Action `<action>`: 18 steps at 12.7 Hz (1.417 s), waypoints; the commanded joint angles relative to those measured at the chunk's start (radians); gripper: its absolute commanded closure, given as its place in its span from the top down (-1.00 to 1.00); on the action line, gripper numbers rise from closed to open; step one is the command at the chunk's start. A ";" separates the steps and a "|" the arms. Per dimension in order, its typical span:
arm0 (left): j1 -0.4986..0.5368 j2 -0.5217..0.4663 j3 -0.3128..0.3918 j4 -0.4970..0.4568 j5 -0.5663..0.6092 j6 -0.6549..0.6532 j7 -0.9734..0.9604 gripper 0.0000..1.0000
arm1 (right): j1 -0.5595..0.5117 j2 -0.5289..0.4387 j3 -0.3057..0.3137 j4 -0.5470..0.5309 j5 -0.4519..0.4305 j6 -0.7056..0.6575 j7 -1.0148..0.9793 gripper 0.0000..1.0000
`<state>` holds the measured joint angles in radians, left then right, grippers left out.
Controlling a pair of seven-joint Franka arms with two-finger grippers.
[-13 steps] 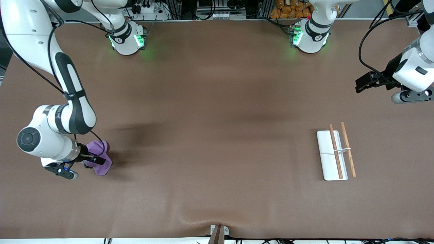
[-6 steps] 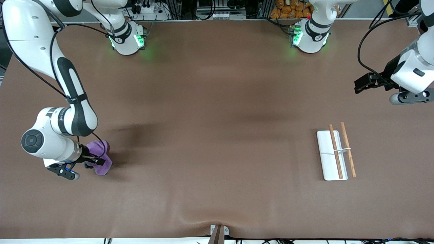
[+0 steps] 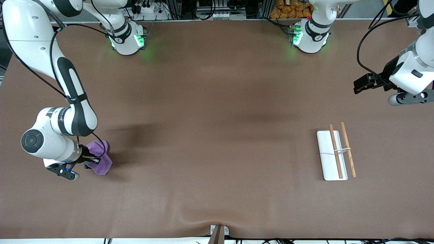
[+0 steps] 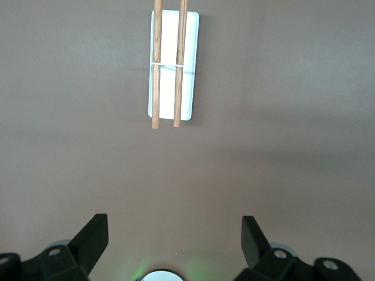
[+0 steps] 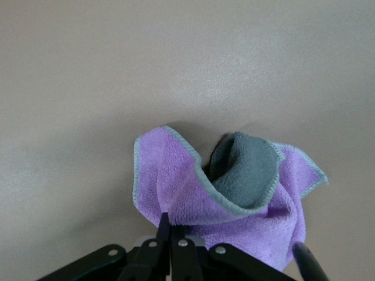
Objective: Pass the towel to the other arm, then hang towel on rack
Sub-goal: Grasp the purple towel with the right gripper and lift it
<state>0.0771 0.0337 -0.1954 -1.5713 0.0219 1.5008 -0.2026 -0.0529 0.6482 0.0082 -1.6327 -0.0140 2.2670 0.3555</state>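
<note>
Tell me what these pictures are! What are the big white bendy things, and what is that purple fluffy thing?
The white bendy things are two robot arms standing at a brown table. Each ends in a gripper, a hand with two fingers.

One picture looks down from a camera high above the table. The other two come from small cameras on the arms' wrists, so you see the black fingers at the edge of each.

The purple fluffy thing is a towel, purple on one side and grey on the other. The right gripper has pinched it shut between its fingers while the towel sits bunched on the table at the right arm's end.

At the left arm's end lies a rack: a flat white plate with two thin wooden rods. The left gripper waits open in the air above the table, not holding anything.
</note>
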 commanded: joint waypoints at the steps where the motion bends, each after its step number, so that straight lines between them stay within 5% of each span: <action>1: 0.001 -0.014 -0.007 -0.010 0.027 0.012 -0.006 1.00 | -0.004 -0.010 0.003 0.017 0.013 -0.006 0.000 -1.00; 6: 0.006 -0.018 -0.007 -0.009 0.027 0.016 -0.006 1.00 | 0.005 -0.084 0.016 0.192 0.014 -0.327 -0.007 -1.00; 9: 0.006 -0.014 -0.006 -0.012 0.027 0.033 -0.006 1.00 | 0.010 -0.088 0.093 0.324 0.011 -0.529 -0.120 -1.00; 14: 0.019 -0.005 -0.006 -0.099 0.026 0.134 -0.009 1.00 | 0.050 -0.107 0.211 0.387 -0.004 -0.514 -0.369 -1.00; 18: 0.007 0.063 -0.007 -0.085 0.012 0.229 -0.055 1.00 | 0.174 -0.107 0.217 0.422 -0.100 -0.456 -0.415 -1.00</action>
<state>0.0898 0.0746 -0.1941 -1.6625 0.0219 1.6849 -0.2171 0.0690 0.5408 0.2262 -1.2309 -0.0458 1.7936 -0.0361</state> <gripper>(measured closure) 0.000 0.982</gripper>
